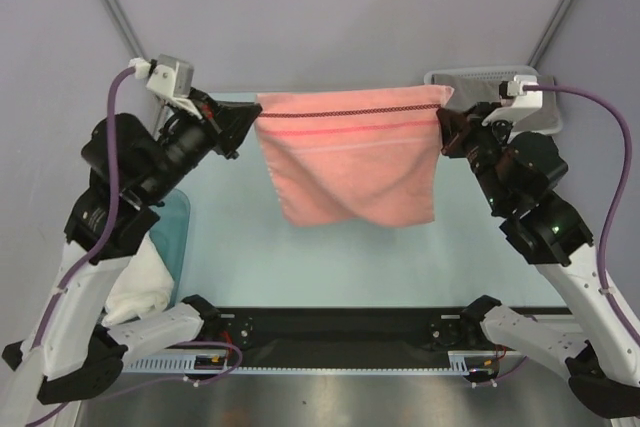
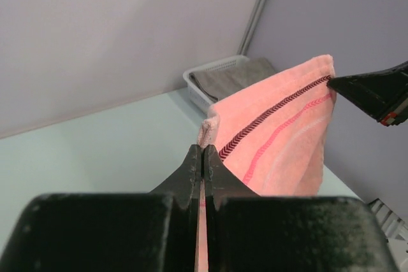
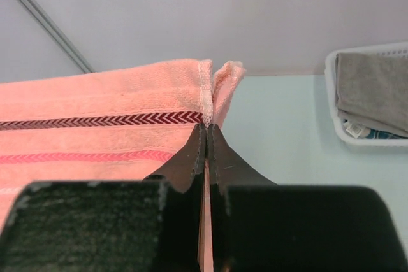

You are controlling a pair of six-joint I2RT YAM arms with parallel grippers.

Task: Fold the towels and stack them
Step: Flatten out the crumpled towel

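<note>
– While the pink towel (image 1: 350,162) hangs there, how many towels do you count?
– 3 for sure: 1 pink in the air, 1 grey (image 3: 373,87) folded in the basket (image 3: 330,81), and 1 white (image 1: 140,287) bunched at the near left by the tub (image 1: 178,232). A blue edge shows under the grey one, too little to tell what it is.
– And the rest?
– 2 grippers, 1 basket, 1 tub, 1 table (image 1: 330,257).
– Where does the pink one sit in the fingers?
– Left gripper (image 2: 203,152) is clamped tight on 1 top corner. The hem pokes out just past the fingertips, with cloth running back between them. Right gripper (image 3: 208,130) pinches the other top corner the same way, jaws pressed together with only cloth between them.
– Is it stretched?
– Its top edge runs nearly straight between the 2 grippers, with 1 dark chevron stripe and 1 red stripe just below. Everything lower hangs loose, the bottom edge uneven. I cannot tell whether it touches the table.
– And its place?
– Over the far half of the table, between the arms. The basket sits at the far right, behind the right gripper.
</note>
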